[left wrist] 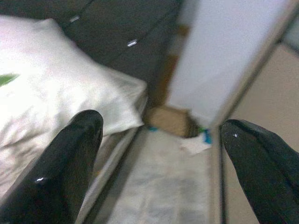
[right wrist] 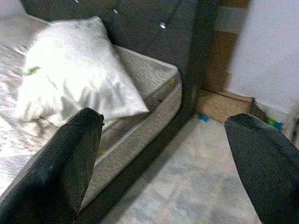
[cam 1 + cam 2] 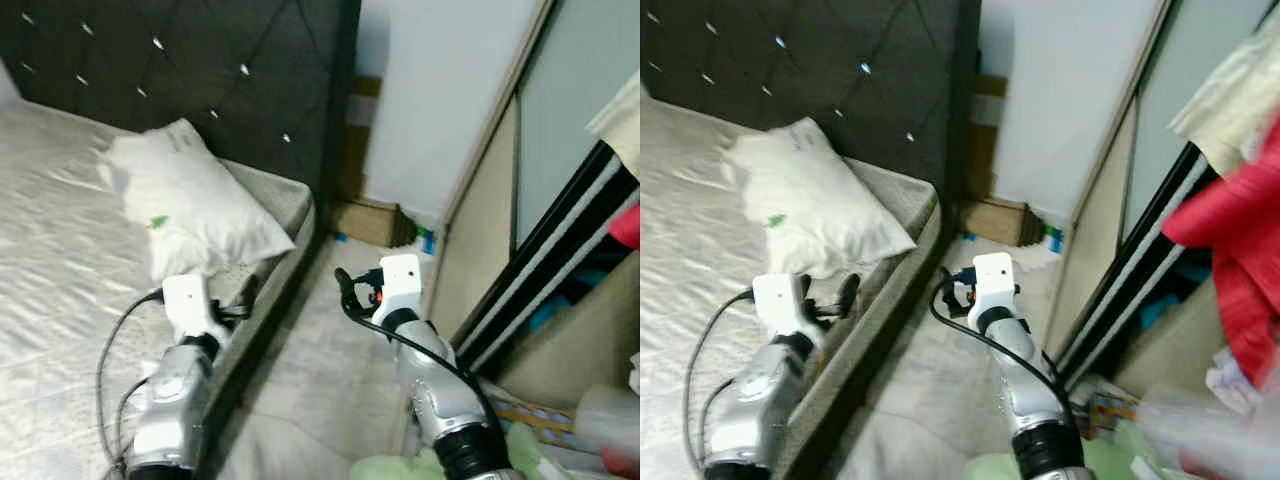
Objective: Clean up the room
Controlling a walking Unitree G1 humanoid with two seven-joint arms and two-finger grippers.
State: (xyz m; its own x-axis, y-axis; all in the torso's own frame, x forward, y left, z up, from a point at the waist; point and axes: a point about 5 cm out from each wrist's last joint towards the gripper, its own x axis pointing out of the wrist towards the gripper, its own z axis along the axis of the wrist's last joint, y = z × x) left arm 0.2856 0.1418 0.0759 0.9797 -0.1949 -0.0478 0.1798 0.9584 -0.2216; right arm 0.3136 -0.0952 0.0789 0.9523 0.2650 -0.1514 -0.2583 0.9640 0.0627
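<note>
A white pillow (image 3: 190,200) lies at the head of the bed, on the cream mattress (image 3: 60,260) near its right edge, against the dark tufted headboard (image 3: 200,60). My left gripper (image 1: 159,126) is held over the bed's edge just short of the pillow's near corner, fingers spread wide and holding nothing. Over the pale floor strip (image 3: 320,350) between bed and wardrobe, my right gripper (image 2: 163,121) is raised, also open and holding nothing. Both wrist views look toward the pillow and the corner beyond the bed.
A low cardboard box (image 3: 368,220) sits on the floor in the corner past the bed, with small blue items (image 3: 428,240) beside it. Sliding wardrobe doors (image 3: 560,130) run along the right. Red cloth (image 3: 1230,250) and clutter crowd the right edge; something pale green (image 3: 400,468) lies below.
</note>
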